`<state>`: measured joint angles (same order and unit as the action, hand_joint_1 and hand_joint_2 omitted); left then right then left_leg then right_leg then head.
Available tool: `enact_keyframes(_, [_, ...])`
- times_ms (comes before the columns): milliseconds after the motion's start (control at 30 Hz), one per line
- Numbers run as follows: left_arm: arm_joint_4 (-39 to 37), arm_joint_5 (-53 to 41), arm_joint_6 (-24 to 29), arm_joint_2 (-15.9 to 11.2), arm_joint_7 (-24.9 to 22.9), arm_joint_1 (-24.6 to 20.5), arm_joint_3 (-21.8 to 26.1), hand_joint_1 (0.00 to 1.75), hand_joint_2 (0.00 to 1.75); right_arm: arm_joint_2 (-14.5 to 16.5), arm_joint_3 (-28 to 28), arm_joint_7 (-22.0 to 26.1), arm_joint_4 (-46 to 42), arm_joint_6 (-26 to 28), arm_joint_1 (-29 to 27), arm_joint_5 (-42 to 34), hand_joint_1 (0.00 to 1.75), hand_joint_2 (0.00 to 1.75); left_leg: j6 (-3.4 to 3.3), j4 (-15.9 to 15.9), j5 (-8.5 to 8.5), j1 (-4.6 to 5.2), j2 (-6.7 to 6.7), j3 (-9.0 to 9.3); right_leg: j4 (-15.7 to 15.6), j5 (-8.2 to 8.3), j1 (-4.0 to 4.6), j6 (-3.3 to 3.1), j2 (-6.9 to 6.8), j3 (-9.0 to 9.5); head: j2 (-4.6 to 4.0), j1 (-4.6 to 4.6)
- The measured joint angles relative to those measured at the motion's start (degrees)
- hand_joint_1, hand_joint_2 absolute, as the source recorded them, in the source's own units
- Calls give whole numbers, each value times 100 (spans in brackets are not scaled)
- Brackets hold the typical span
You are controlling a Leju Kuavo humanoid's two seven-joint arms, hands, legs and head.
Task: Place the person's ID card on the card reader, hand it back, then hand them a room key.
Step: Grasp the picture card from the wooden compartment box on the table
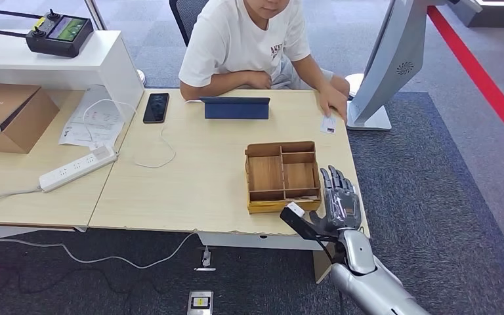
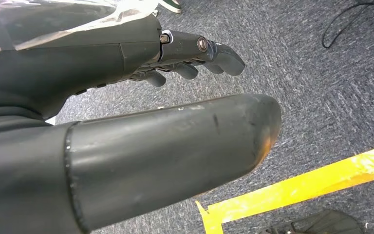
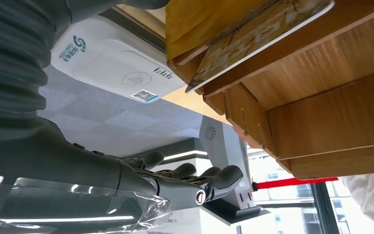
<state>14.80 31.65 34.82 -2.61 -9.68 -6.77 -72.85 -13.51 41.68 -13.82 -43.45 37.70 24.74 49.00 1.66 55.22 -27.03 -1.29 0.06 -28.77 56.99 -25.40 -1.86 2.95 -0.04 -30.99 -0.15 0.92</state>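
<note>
A small white ID card (image 1: 328, 125) lies on the table's far right, with the fingertips of the seated person's hand (image 1: 334, 103) on it. The wooden compartment box (image 1: 282, 176) stands near the front right corner. In the right wrist view a gold-patterned key card (image 3: 253, 39) sticks out of one slot of the box (image 3: 321, 112), and the white card reader (image 3: 112, 63) lies close beside it. My right hand (image 1: 336, 202) hovers at the box's right side, fingers stretched and apart (image 3: 190, 183), holding nothing. My left hand (image 2: 126, 112) hangs over grey carpet, empty, fingers loosely extended.
A blue tablet (image 1: 235, 107) and a black phone (image 1: 155, 107) lie at the table's far side. A grey kiosk stand (image 1: 394, 65) stands off the right corner. A power strip (image 1: 77, 168) and a cardboard box (image 1: 6, 115) sit at the left. Yellow tape (image 2: 297, 187) marks the floor.
</note>
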Motion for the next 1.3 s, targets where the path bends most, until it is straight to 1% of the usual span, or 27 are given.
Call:
enact_keyframes(433, [0, 78, 0, 4, 13, 0, 0, 0, 0, 126, 4, 128, 290, 132, 97, -230, 0, 175, 0, 0, 0, 0, 0, 0, 0, 0, 0, 0, 0, 1, 0, 0])
enact_keyframes(700, [-1, 72, 0, 9, 13, 0, 0, 0, 0, 200, 4, 290, 287, 191, 131, -311, 0, 175, 0, 0, 0, 0, 0, 0, 0, 0, 0, 0, 0, 1, 0, 1])
enact_keyframes(1300, [-2, 54, 0, 14, 15, -1, 0, 0, 0, 380, 64, 450, 286, 189, 143, -476, 0, 175, 0, 0, 0, 0, 0, 0, 0, 0, 0, 0, 0, 0, 0, 0])
